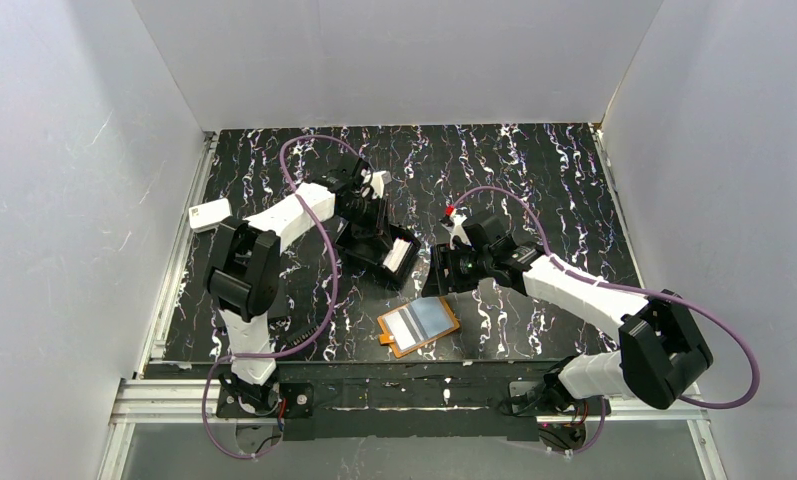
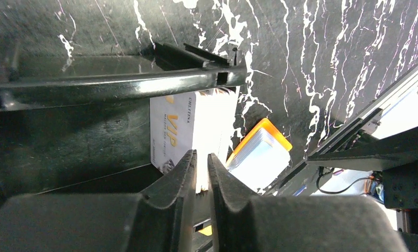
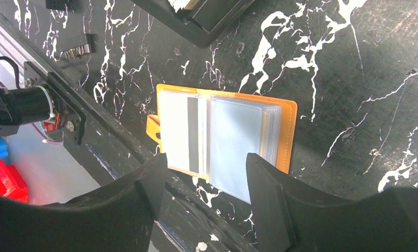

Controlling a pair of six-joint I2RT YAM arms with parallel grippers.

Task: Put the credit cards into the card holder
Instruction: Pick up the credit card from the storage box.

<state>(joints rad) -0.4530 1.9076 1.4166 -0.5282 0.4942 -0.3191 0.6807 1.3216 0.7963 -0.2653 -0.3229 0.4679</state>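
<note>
Top external view: card holder [image 3: 288,134] open and flat on the marbled table [image 1: 534,180], near the front edge, well apart from the black tray [image 3: 212,32] further back. Right wrist view, looking down on the holder: striped card [image 3: 178,131] already behind the clear left-hand pocket. On the right-hand side, a stack of pale see-through sleeves, apparently without cards, though hard to tell through the layers. Judged so far: one card filed, the rest not yet. Other credit cards [image 2: 193,126] standing on edge inside the tray, at the end nearer the holder; white faces, gold lettering on one, count impossible to read. Left gripper [image 2: 201,155] down in the tray, fingers drawn almost together with only a thin slit, nothing caught in that slit, white cards beyond the fingertips. Read as an approach to the cards, none pinched yet. Right gripper [image 3: 206,160] hovering over the holder, fingers spread wide, nothing between them, no contact visible. Left to do, by estimate: pinch a card, lift it out, carry it across, slip it into a free sleeve, repeat for the others. Small white box [image 1: 210,214] at the far left edge of the table, away from everything.
</note>
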